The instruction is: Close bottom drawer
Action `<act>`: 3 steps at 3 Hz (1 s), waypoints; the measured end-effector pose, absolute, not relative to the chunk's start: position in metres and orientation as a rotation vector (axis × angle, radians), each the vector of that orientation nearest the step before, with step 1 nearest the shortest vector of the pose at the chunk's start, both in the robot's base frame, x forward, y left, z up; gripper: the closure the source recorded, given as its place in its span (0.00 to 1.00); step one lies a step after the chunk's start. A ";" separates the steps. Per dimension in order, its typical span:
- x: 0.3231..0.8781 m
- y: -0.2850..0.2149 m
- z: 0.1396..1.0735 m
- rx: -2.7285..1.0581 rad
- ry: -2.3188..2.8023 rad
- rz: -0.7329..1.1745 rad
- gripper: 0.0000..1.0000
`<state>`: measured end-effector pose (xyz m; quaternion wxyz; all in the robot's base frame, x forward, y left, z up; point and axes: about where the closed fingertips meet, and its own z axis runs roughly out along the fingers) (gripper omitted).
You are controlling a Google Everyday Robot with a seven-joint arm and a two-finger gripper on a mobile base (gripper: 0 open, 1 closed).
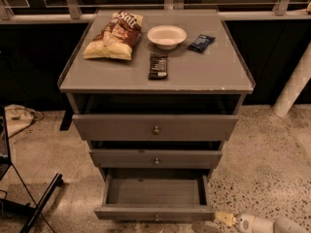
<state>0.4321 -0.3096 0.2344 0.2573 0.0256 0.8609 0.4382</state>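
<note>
The bottom drawer, a grey wooden box with a slim front and a small round metal knob, is pulled far out at the foot of the grey wooden table, under its front edge. Its flat inside is bare. The gripper, pale with a yellowish tip, lies low just beside the drawer's front right corner; whether it is spread or pressed together I cannot tell. The mid-width grey drawer and the tall grey drawer above stand out less. The speckled stone floor at the right is open. On top, a crinkled yellow chip bag lies near the back left corner, beside a round white bowl.
</note>
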 end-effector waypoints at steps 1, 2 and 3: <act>0.439 -0.308 0.224 0.092 2.347 1.202 1.00; 0.445 -0.307 0.212 0.114 2.366 1.204 1.00; 0.449 -0.308 0.198 0.139 2.393 1.198 1.00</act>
